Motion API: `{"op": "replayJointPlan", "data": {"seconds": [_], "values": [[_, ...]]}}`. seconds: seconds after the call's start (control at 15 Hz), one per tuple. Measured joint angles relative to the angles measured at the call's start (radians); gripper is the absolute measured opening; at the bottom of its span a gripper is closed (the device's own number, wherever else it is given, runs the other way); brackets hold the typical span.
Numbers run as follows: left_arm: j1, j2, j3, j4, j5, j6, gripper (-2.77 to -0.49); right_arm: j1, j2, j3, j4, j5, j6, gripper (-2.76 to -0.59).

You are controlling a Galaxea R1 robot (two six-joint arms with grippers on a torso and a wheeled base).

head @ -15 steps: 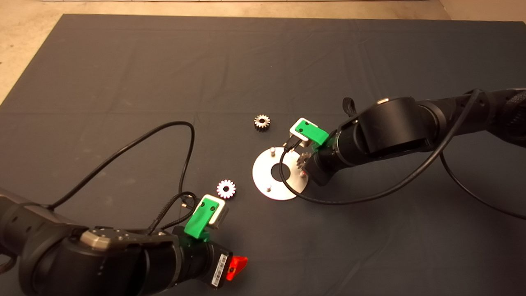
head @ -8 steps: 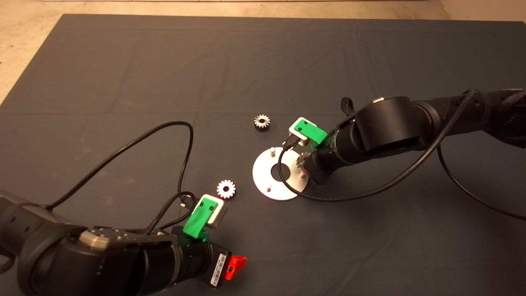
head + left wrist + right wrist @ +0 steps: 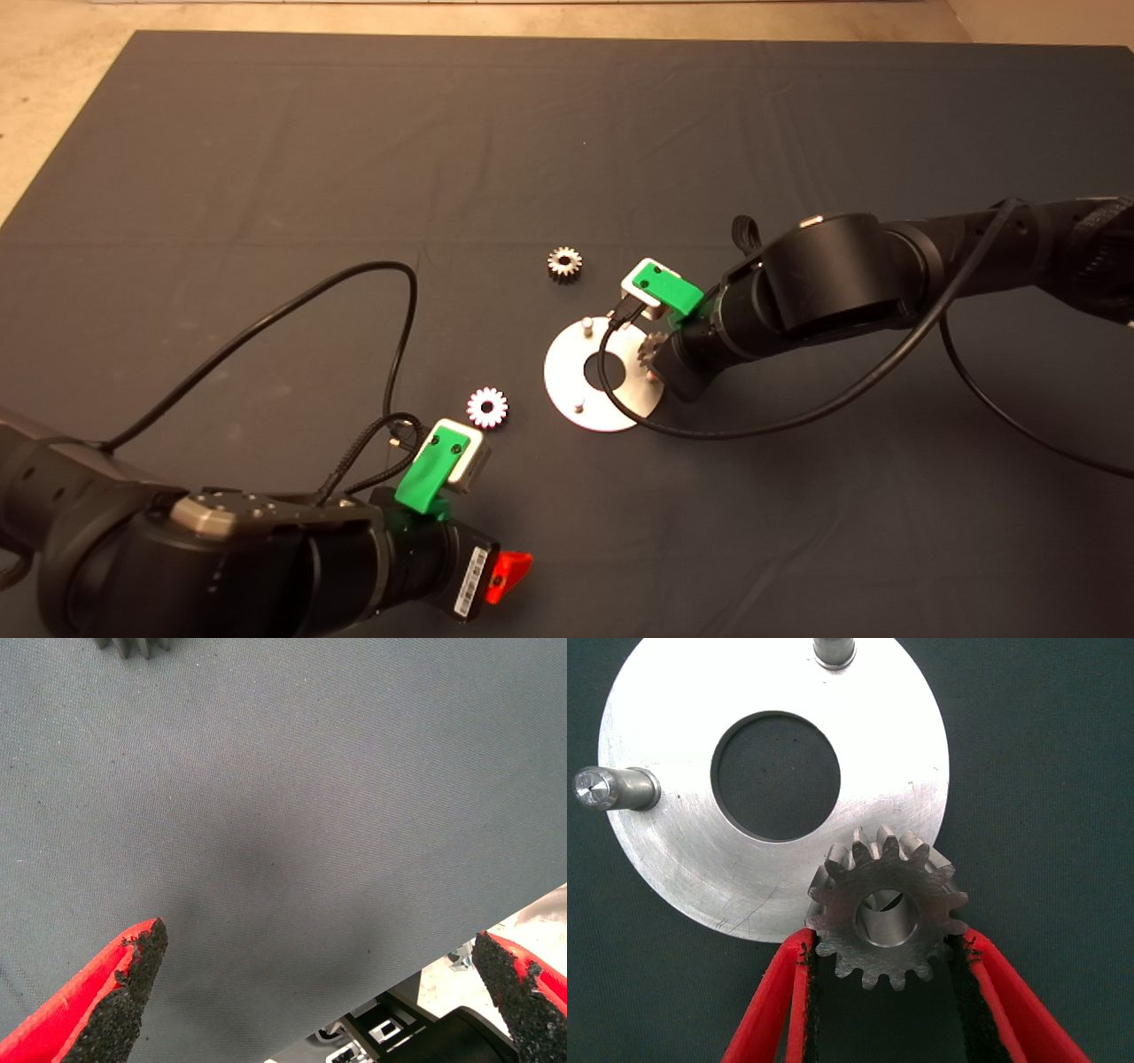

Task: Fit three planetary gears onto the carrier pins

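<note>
Mat — gear's pin perhaps hidden.

- The light is soft and even, coming from above, and the dark mat looks a bit dull.
- The shiny disc beside the right tool glares white, and so does the gear near the left tool.
- A soft dark shadow lies on the mat between the left tool's fingers.
- The gear held in the right tool looks sharp up close, with bright scratches on the disc.
</note>
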Motion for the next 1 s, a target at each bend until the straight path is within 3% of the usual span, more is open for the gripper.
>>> {"op": "replayJointPlan", "data": {"seconds": [1.0], "values": [[0.0, 0.0, 0.0, 0.0, 0.0, 0.0, -0.78, 0.0, 0.0, 0.001, 0.001, 0.0, -0.001, -2.49]]}}
